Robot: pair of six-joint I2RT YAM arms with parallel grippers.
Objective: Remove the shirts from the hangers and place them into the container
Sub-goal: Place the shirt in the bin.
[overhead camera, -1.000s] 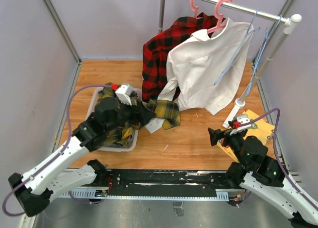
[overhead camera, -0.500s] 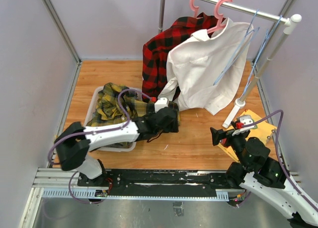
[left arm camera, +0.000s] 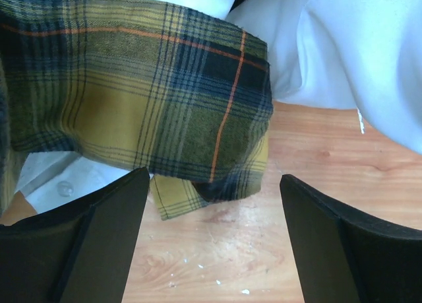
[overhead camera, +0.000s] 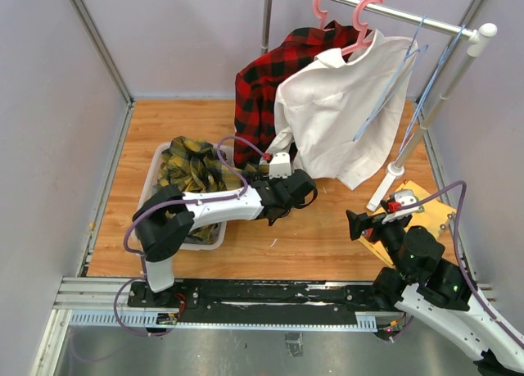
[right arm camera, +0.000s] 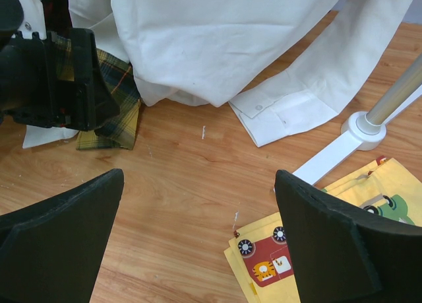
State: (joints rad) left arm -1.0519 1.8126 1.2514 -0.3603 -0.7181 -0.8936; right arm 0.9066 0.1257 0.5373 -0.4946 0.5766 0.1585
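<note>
A plain white long-sleeved shirt (overhead camera: 336,122) hangs at upper right of the top view, overlapping a red-and-black buffalo plaid shirt (overhead camera: 260,97) at upper centre. At centre left, a white perforated plastic laundry basket (overhead camera: 149,186) holds a yellow-and-dark-green plaid shirt (overhead camera: 190,167), one sleeve (left arm camera: 165,105) trailing onto the wooden table (overhead camera: 311,228). The left gripper (left arm camera: 211,204) hovers over that sleeve's end, fingers spread and empty; the right gripper (right arm camera: 198,184), at lower right, likewise stands wide open.
</note>
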